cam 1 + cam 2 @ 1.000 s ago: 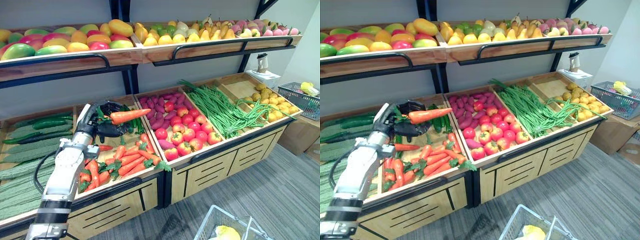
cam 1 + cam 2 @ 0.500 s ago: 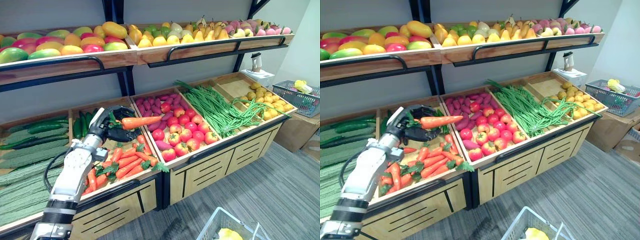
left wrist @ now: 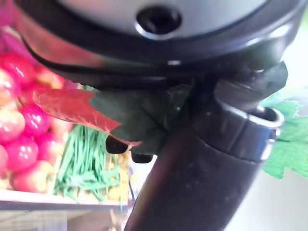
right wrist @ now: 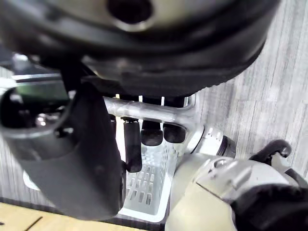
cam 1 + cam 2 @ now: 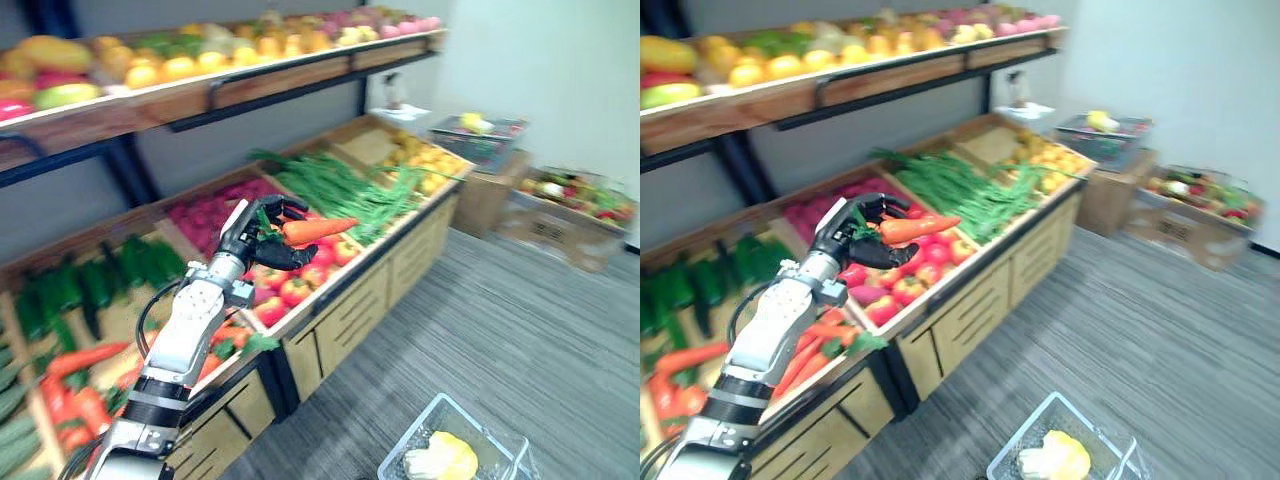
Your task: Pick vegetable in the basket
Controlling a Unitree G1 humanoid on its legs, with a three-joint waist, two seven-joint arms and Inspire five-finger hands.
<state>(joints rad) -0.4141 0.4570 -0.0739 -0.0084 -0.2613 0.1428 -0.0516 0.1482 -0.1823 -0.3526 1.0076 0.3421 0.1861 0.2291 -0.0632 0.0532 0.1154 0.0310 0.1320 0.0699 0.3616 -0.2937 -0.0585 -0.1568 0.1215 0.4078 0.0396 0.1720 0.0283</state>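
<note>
- Left hand point(image 5: 262, 232): dark, jointed fingers and thumb clenched round the thick end of a carrot point(image 5: 318, 229), raised clear of the display bins.
- Carrot: smooth, orange, tapered. It lies level, its tip pointing away from the palm, and its ragged green leaf tuft point(image 3: 139, 115) is bunched against the fingers.
- Tomatoes point(image 5: 300, 288): round, glossy and red, packed in a wooden bin directly beneath the left hand, not touching it.
- Green beans point(image 5: 340, 185): long thin pods in a loose heap, past the carrot's tip.
- Loose carrots point(image 5: 75, 358): piled in the bin back along the forearm.
- Right hand point(image 4: 86, 159): fingers point(image 4: 133, 149) hooked over the bright metal basket handle point(image 4: 159, 113), thumb alongside.
- Plastic basket point(image 5: 412, 432): pale open mesh, hanging below the right hand over grey ribbed flooring, well apart from the carrot. It contains one lumpy yellow item point(image 5: 440, 457).
</note>
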